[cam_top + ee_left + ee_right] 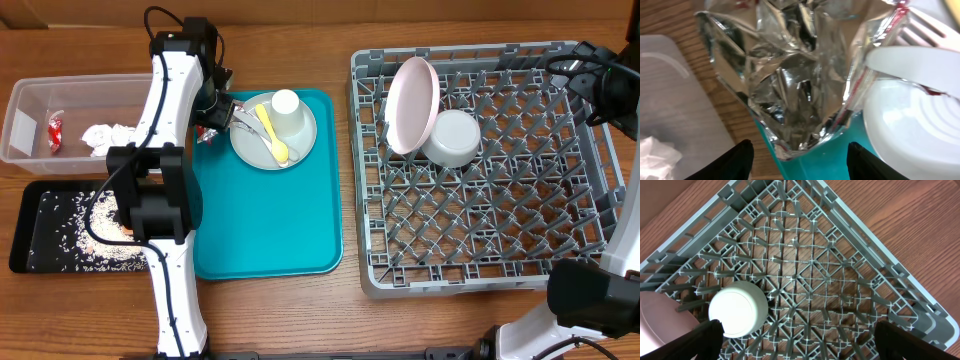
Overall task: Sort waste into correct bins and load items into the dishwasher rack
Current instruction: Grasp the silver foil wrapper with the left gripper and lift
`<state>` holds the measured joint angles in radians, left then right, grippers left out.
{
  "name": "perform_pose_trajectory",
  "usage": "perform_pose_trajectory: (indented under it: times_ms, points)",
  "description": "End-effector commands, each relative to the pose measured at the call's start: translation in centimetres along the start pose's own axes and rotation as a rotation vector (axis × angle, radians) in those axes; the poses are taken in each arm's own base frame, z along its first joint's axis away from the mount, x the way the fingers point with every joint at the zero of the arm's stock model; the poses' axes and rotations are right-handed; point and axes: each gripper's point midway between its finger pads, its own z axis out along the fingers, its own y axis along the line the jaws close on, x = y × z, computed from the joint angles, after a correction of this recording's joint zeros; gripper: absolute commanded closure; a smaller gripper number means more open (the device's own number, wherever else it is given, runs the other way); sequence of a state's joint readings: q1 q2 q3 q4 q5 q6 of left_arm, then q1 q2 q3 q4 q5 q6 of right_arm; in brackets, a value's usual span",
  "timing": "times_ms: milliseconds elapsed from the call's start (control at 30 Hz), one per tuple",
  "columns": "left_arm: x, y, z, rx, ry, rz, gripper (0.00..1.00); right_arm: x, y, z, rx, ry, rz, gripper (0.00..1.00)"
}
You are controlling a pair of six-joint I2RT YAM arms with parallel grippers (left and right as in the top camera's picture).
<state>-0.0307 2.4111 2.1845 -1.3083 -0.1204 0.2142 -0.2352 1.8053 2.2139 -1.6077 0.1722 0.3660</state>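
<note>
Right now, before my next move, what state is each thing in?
left gripper, straddling foil wrapper; grip unclear
right gripper, open, empty
foil wrapper, crumpled
pink plate, on edge in dishwasher rack
white bowl, upside down in rack
cup, on grey-green plate
yellow spoon, on same plate
napkin, crumpled, in clear tub
red packet, in tub
rice, scattered on black tray

Nothing here carries writing, a label, a brand or a number that I can read. The small red packet (55, 131) in the clear tub (75, 86) is too small for any print to show. The foil wrapper (790, 75) is only creased silver with a thin red edge, seen too close and too blurred for lettering.
</note>
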Motion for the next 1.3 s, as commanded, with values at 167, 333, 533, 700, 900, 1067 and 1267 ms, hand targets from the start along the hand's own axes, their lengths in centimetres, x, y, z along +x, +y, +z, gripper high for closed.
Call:
perform_pose_trajectory:
  times_ms: [167,333,533,700,900,1067,1267]
  points:
    - [0.3,-0.5,0.8,0.030,0.011,0.028,0.43,-0.2,-0.3,-0.2,0.006,-0.014,0.012,0.00]
    - [0.5,0.2,1.6,0.015,0.014,0.013,0.43,-0.2,-0.3,-0.2,0.006,-0.014,0.012,0.00]
    - [0.2,0.3,1.7,0.020,0.001,0.007,0.43,-0.2,-0.3,-0.2,0.006,-0.014,0.012,0.00]
    - [0.0,0.4,1.7,0.018,-0.007,0.006,0.51,-0.2,-0.3,-0.2,0.006,-0.014,0.012,0.00]
    - [-0.1,0.4,1.7,0.017,-0.010,0.004,0.87,-0.2,-0.3,-0.2,0.006,-0.014,0.012,0.00]
    - [0.5,0.4,1.5,0.016,0.014,-0.041,0.96,-0.2,-0.3,-0.2,0.006,-0.014,0.012,0.00]
    - [1.6,0.3,0.3,0.022,0.058,-0.105,0.96,-0.2,-0.3,-0.2,0.006,-0.014,0.012,0.00]
